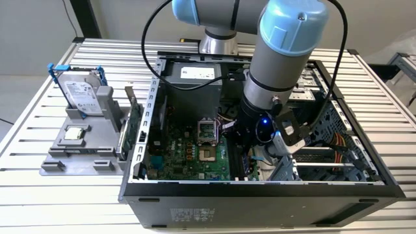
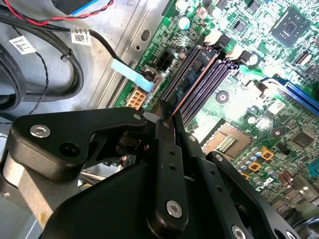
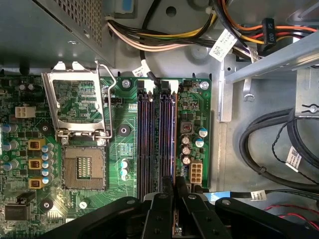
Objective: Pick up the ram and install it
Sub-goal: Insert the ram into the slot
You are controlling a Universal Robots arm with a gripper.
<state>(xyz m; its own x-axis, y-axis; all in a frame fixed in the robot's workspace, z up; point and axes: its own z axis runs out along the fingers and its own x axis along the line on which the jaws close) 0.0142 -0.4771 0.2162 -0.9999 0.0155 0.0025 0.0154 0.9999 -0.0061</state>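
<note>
- Gripper [image 2: 167, 124], low centre of both wrist views, fingers pinched on the ram [image 2: 192, 82]; its thin edge runs up and right from the fingertips in the second wrist view
- Ram's long axis lies along the slots [image 3: 157, 142], seemingly seated in one; which one I cannot tell
- Beyond, the socket [image 3: 83, 167] sits at the first wrist view's left; motherboard [image 1: 188, 156] inside the case [image 1: 260, 195]

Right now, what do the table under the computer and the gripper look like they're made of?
Table: likely bare aluminium, going by its silvery ribbed slats with a dull sheen. Gripper: black matte links with silver screws; could be coated metal or hard plastic.
</note>
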